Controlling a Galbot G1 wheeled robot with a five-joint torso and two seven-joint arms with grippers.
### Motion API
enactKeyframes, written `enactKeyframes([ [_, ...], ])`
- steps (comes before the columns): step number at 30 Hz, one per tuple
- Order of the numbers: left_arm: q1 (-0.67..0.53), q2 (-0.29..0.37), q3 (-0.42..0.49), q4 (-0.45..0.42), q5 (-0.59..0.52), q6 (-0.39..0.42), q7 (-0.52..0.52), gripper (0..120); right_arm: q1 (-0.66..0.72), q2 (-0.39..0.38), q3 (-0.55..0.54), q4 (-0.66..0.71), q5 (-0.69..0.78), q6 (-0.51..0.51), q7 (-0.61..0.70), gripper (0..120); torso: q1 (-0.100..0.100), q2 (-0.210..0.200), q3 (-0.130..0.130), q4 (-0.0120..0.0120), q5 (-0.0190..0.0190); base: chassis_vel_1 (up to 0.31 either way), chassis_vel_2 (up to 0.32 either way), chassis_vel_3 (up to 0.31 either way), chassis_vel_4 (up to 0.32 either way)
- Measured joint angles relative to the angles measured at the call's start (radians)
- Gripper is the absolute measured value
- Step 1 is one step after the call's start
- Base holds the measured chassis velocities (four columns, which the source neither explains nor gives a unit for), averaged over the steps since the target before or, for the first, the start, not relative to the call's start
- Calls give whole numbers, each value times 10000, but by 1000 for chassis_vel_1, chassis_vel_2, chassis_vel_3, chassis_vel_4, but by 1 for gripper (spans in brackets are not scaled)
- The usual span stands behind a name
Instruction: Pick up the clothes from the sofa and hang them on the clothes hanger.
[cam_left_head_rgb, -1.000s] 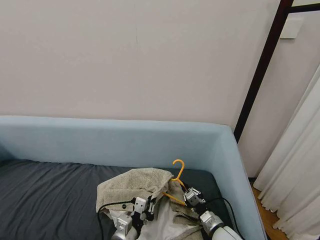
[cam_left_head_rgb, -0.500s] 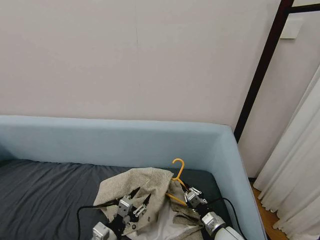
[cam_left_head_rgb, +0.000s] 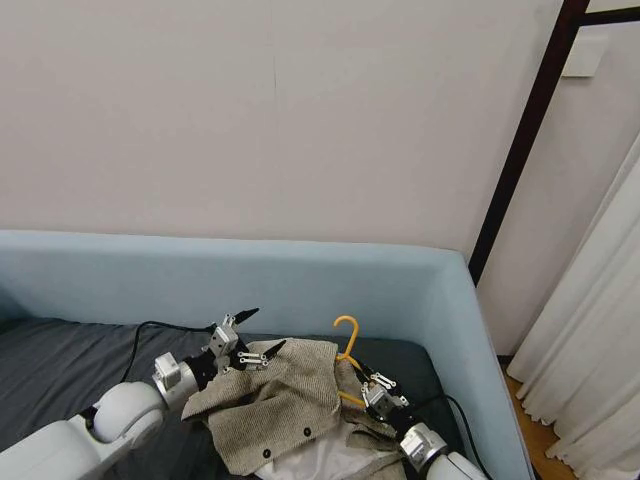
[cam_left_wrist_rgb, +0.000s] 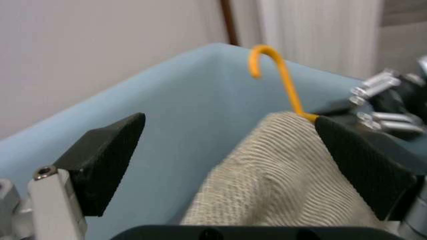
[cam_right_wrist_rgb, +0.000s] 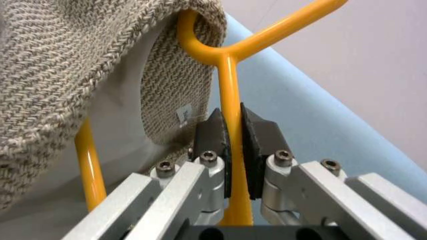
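Plain pale wall behind, and the light blue sofa is running across beneath it, with its dark seat cushion below. The beige knitted garment is lying on the seat toward the right-hand corner, draped over the orange hanger, whose hook is poking up against the backrest. The left gripper is hovering at the garment's upper left edge, fingers spread wide with cloth showing between them. The right gripper is sitting just right of the garment, pads pinching the hanger's orange stem tight.
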Motion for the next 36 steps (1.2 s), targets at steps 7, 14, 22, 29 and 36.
enactKeyframes([
  [7, -1908, -800, 1457, 1622, -21, -238, 1713, 100, -85, -131, 213, 55, -43, 38, -9, 4, 0, 0, 0, 8, 1, 0, 0, 0, 0],
  [14, -3383, -1815, 2413, 2989, 168, -179, 2721, 100, -293, -186, 474, 137, -260, 168, -42, 4, 0, -1, 0, 0, 4, 0, 0, 0, 0],
  [22, -3570, -2029, 2613, 3570, 389, -104, 3595, 88, -221, -139, 435, 107, -521, 324, -93, 4, 0, 0, -1, 4, 1, 0, 0, 0, 0],
  [29, -3404, -2004, 2585, 3761, 348, -89, 4250, 63, -167, -147, 170, 106, -418, 425, -124, 4, 0, 0, -1, 3, 2, 0, 0, 0, 0],
  [36, -3248, -1925, 2485, 3770, 342, -83, 4553, 34, -197, -200, 169, 308, -724, 571, -152, 4, 0, -1, -2, 1, 2, 0, 0, 0, 0],
])
